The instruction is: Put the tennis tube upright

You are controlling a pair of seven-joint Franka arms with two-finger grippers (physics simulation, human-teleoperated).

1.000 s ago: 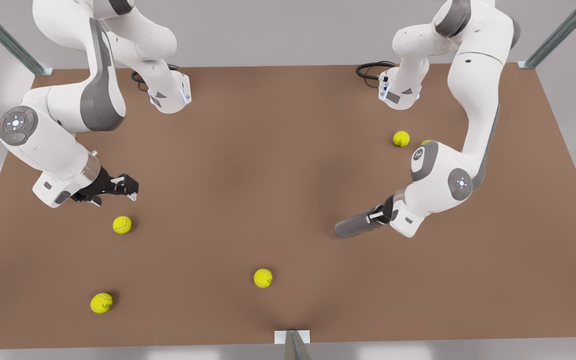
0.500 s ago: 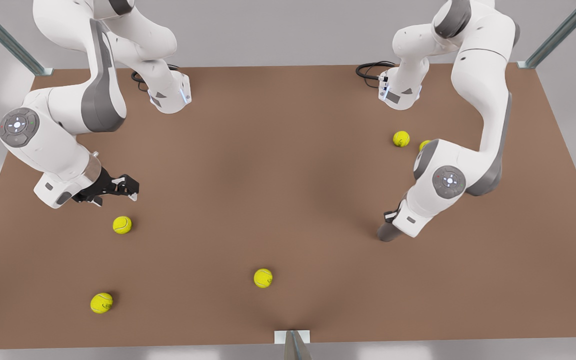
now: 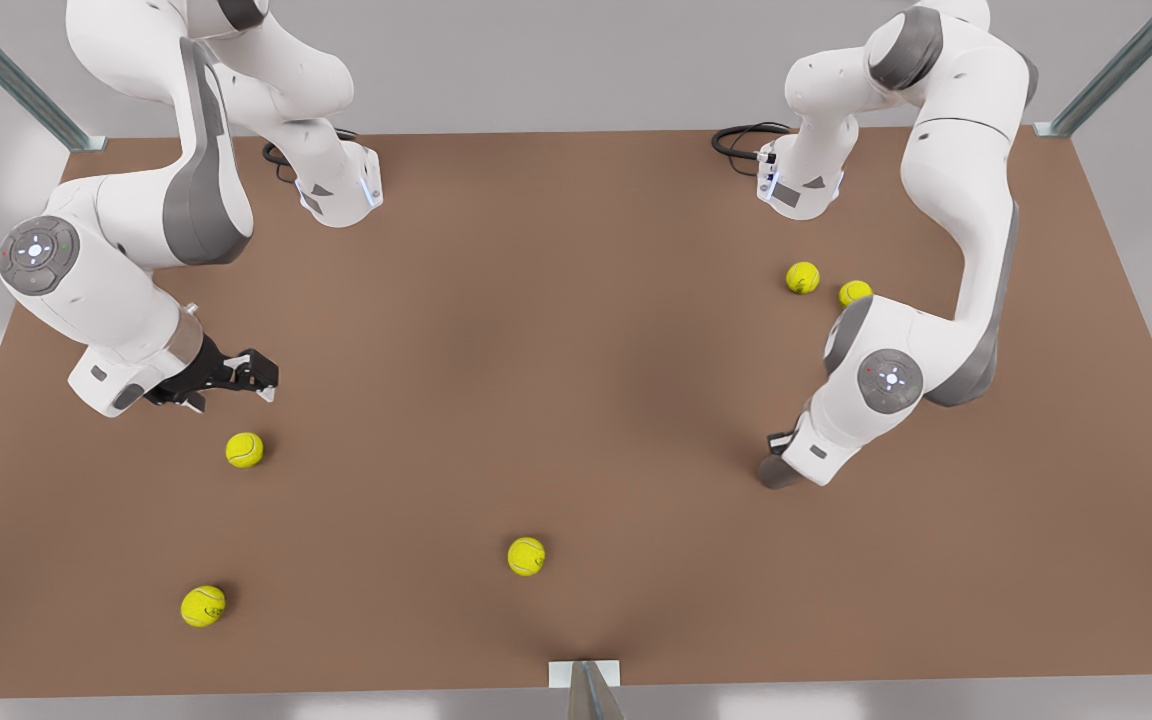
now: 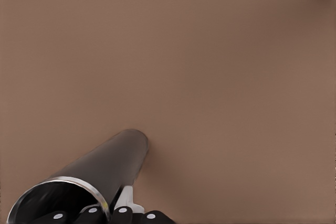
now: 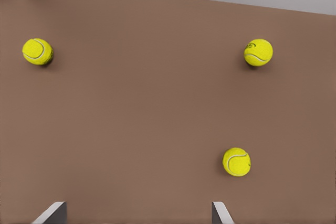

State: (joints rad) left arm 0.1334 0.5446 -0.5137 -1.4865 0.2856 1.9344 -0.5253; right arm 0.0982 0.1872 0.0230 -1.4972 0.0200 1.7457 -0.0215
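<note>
The tennis tube [image 3: 774, 472] is a dark grey cylinder standing nearly upright on the brown table [image 3: 576, 300] at the front view's right, mostly hidden under the arm's wrist. In the left wrist view I look down its length: the silvery rim [image 4: 63, 195] is at the top and the far end [image 4: 135, 139] rests on the table. My left gripper [image 3: 782, 446] is shut on the tube near the rim, with one finger inside the open end and the other outside. My right gripper [image 3: 258, 384] waits open at the front view's left, above the table, its fingertips [image 5: 52, 213] spread wide.
Yellow-green tennis balls lie scattered: one [image 3: 244, 449] just in front of the right gripper, one [image 3: 202, 605] near the front left, one [image 3: 526, 556] front centre, and two [image 3: 802, 277] [image 3: 854, 292] behind the left arm. A metal post [image 3: 586, 690] stands at the front edge.
The left arm has swung the tube from lying slanted and pointing toward the table's middle to nearly upright under its wrist. The right arm has hardly moved.
</note>
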